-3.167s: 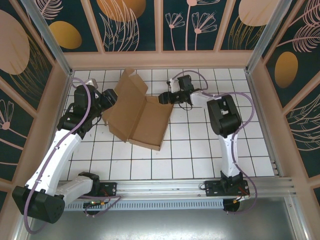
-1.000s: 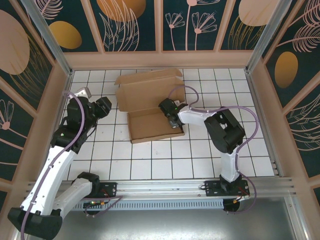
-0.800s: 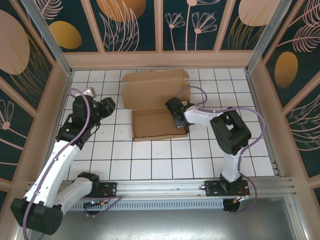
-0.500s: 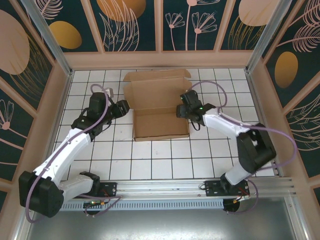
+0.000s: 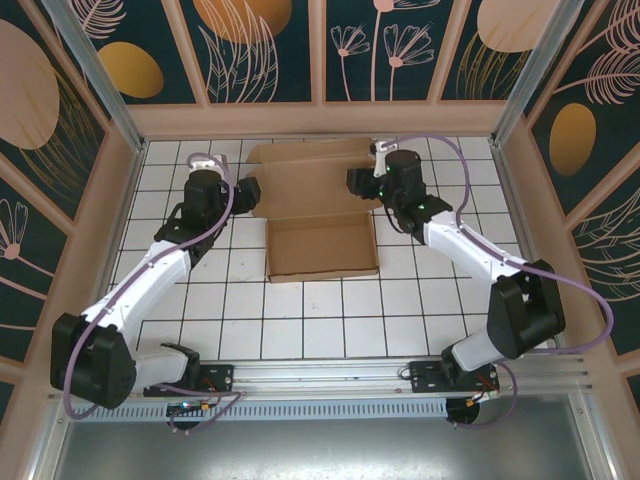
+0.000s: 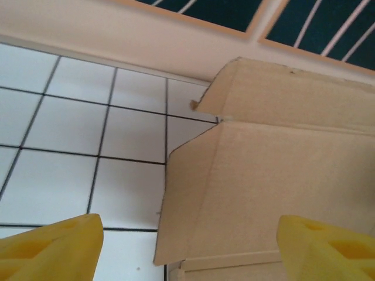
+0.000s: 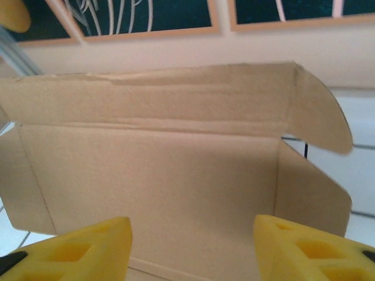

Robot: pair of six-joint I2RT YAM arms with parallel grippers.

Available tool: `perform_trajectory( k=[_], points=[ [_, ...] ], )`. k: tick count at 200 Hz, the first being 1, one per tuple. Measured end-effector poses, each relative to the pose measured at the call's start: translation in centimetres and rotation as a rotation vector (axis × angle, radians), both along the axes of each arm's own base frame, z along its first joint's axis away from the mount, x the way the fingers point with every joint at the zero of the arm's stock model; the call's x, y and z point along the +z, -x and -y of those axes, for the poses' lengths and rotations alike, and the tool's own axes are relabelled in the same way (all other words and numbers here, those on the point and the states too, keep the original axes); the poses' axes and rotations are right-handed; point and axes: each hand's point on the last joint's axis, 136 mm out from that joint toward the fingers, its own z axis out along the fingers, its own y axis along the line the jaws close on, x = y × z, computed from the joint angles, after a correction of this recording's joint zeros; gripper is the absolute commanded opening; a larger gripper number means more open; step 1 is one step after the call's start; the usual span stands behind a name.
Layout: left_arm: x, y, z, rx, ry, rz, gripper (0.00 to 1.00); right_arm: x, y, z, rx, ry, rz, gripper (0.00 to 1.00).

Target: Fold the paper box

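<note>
The paper box is a brown cardboard tray lying on the tiled table, with its lid leaning open at the far side. My left gripper hovers at the lid's left end, open; the left wrist view shows the lid's left side flap beyond the gripper, with its yellow fingertips wide apart. My right gripper hangs at the lid's right end, open. In the right wrist view the gripper faces the lid's inner face and its curved right flap, with nothing between the fingers.
The white tiled table is fenced by a beige wall just behind the lid and by side walls left and right. A metal rail carrying both arm bases runs along the near edge.
The right gripper has left the tray's right wall, closed a little and moved back to the lid's right end. The left gripper has swung in to the lid's left end. The box has stayed put.
</note>
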Motion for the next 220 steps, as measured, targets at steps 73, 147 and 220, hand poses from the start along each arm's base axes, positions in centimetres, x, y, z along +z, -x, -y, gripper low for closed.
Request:
perform_trajectory(
  k=[73, 147, 220],
  points=[
    [-2.5, -2.5, -0.1, -0.267, 0.117, 0.050, 0.71, 1.1, -3.9, 9.0, 0.075, -0.023, 0.003, 0.64],
    [-3.7, -3.9, -1.5, -0.339, 0.100, 0.051, 0.70, -6.9, -4.9, 7.0, 0.263, -0.074, -0.207, 0.65],
    [-6.1, -4.9, -0.1, -0.503, 0.292, 0.002, 0.51, -6.8, -5.1, 3.7, 0.380, -0.086, -0.199, 0.52]
  ],
)
